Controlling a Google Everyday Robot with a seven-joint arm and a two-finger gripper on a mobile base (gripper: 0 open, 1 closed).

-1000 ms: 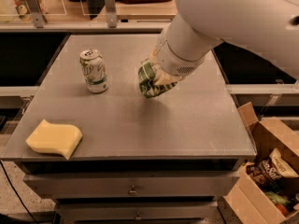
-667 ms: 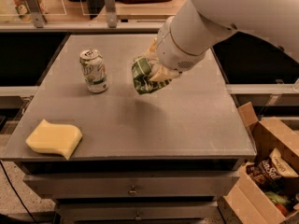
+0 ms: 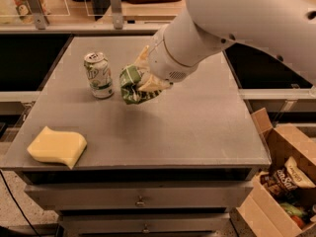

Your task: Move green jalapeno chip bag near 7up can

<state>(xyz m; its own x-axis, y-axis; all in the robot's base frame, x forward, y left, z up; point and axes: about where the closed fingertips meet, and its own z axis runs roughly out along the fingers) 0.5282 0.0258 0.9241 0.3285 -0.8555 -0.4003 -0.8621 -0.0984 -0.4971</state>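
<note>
The gripper hangs low over the middle of the grey table. Its pale fingers are clamped around the green jalapeno chip bag, which bulges out, crumpled, on the side facing the can. Just past the fingers on that side the 7up can stands upright, close to the bag but apart from it. A yellow sponge lies well away from the fingers, near the table's front corner. I can't tell whether the bag touches the tabletop.
</note>
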